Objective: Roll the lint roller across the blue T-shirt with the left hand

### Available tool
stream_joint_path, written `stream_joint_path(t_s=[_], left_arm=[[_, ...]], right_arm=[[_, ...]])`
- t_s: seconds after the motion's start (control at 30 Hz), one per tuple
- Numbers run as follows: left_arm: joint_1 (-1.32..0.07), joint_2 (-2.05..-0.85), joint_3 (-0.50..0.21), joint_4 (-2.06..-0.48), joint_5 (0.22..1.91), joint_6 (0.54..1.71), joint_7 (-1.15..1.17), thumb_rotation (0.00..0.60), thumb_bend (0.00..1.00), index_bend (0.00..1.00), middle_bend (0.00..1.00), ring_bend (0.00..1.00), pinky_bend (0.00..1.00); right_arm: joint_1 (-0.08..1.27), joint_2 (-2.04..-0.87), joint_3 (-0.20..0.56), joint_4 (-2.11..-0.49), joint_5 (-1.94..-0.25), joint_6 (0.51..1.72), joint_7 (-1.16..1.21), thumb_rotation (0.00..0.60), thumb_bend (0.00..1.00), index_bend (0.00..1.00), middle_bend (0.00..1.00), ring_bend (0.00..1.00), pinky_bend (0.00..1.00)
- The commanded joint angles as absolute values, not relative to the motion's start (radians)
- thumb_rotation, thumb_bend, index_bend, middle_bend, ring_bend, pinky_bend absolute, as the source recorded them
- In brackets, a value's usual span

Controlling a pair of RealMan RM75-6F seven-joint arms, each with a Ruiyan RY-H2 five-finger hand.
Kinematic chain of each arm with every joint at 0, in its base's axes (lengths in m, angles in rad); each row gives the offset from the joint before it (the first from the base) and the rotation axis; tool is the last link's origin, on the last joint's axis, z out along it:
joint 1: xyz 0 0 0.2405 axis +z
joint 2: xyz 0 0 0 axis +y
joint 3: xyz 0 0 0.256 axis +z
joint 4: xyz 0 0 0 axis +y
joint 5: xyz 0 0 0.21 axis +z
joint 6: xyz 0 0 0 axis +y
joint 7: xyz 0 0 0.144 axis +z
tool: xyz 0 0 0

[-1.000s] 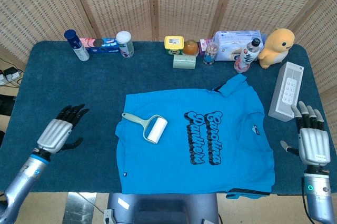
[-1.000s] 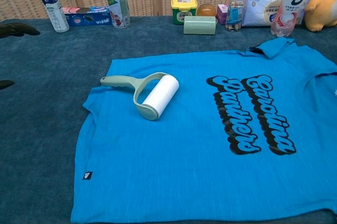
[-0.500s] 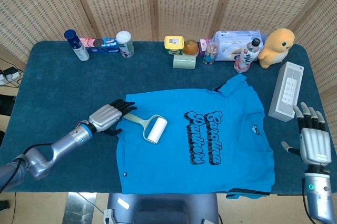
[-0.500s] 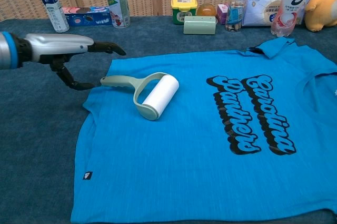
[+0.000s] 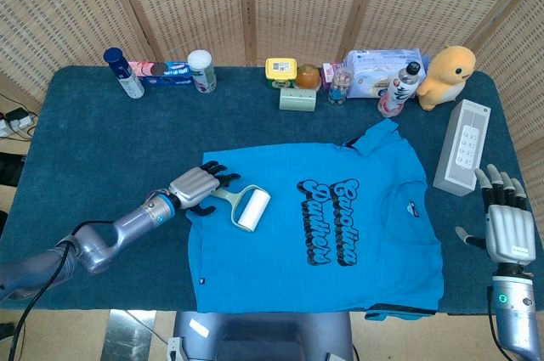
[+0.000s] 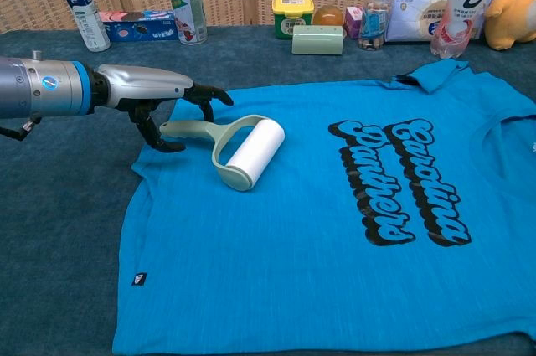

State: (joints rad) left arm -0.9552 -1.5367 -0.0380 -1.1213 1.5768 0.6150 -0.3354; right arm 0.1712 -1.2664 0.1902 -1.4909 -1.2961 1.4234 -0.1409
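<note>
The blue T-shirt point(image 5: 280, 267) point(image 6: 293, 272) lies flat in the middle of the table, black lettering up. On its far left corner lies the lint roller point(image 5: 252, 209) point(image 6: 254, 152), white roll to the right, pale green handle point(image 6: 188, 128) pointing left. My left hand point(image 5: 199, 184) point(image 6: 155, 88) hovers over the handle's end, its fingers stretched out above it and the thumb hooked down just in front of it, not closed around it. My right hand point(image 5: 507, 227) rests open at the table's right edge, far from the shirt.
Along the back edge stand a blue bottle point(image 5: 124, 72), a white canister point(image 5: 201, 70), a yellow tub point(image 5: 281, 72), a green box point(image 5: 298, 99), a tissue pack point(image 5: 378, 68) and a yellow plush point(image 5: 448, 76). A white box point(image 5: 463, 147) lies right of the shirt.
My left arm has swung in from the table's left side to the roller's handle, and the hand now sits right over its end. The roller, shirt and right hand have not moved.
</note>
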Motion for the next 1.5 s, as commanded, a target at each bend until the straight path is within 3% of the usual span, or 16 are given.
stream_joint_path(t_s=[0.03,0.17,0.4,0.53,0.93,1.1,1.27,1.43,1.5], left_arm=[[-0.963,-1.546,-0.040,-1.113,1.568,0.611,-0.313,0.600,0.41,0.01,0.27,0.09,0.00],[-0.969,-1.558,-0.043,-1.111,1.546,0.604,-0.264,0.600,0.41,0.05,0.28,0.10,0.00],[-0.957,-1.563,-0.055,-1.139,1.500,0.625,-0.178,0.600,0.41,0.18,0.44,0.22,0.01],[-0.949,-1.571,-0.059,-1.148,1.479,0.644,-0.115,0.600,0.43,0.32,0.51,0.29,0.10],[-0.928,-1.617,-0.085,-1.156,1.430,0.719,-0.006,0.600,0.44,0.50,0.70,0.51,0.37],[-0.927,-1.627,-0.090,-1.152,1.418,0.732,0.024,0.600,0.44,0.55,0.73,0.55,0.43],[-0.929,-1.630,-0.097,-1.150,1.404,0.738,0.058,0.600,0.36,0.64,0.76,0.59,0.50],[-0.930,-1.635,-0.106,-1.153,1.391,0.748,0.081,0.600,0.33,0.76,0.81,0.68,0.75],[-0.931,-1.638,-0.107,-1.151,1.390,0.752,0.085,0.600,0.33,0.78,0.82,0.70,0.80]], right_arm=[[0.170,-1.265,0.192,-1.492,-1.296,1.426,-0.139,0.600,0.00,0.06,0.00,0.00,0.00],[0.170,-1.263,0.192,-1.495,-1.295,1.425,-0.133,0.600,0.00,0.06,0.00,0.00,0.00],[0.168,-1.258,0.193,-1.501,-1.296,1.427,-0.127,0.600,0.00,0.06,0.00,0.00,0.00],[0.168,-1.256,0.193,-1.506,-1.296,1.427,-0.122,0.600,0.00,0.06,0.00,0.00,0.00],[0.164,-1.254,0.200,-1.512,-1.293,1.439,-0.115,0.600,0.00,0.06,0.00,0.00,0.00],[0.163,-1.253,0.202,-1.515,-1.291,1.440,-0.114,0.600,0.00,0.06,0.00,0.00,0.00],[0.161,-1.249,0.203,-1.520,-1.292,1.444,-0.111,0.600,0.00,0.06,0.00,0.00,0.00],[0.161,-1.247,0.203,-1.524,-1.292,1.443,-0.108,0.600,0.00,0.06,0.00,0.00,0.00],[0.160,-1.246,0.203,-1.526,-1.293,1.445,-0.107,0.600,0.00,0.06,0.00,0.00,0.00]])
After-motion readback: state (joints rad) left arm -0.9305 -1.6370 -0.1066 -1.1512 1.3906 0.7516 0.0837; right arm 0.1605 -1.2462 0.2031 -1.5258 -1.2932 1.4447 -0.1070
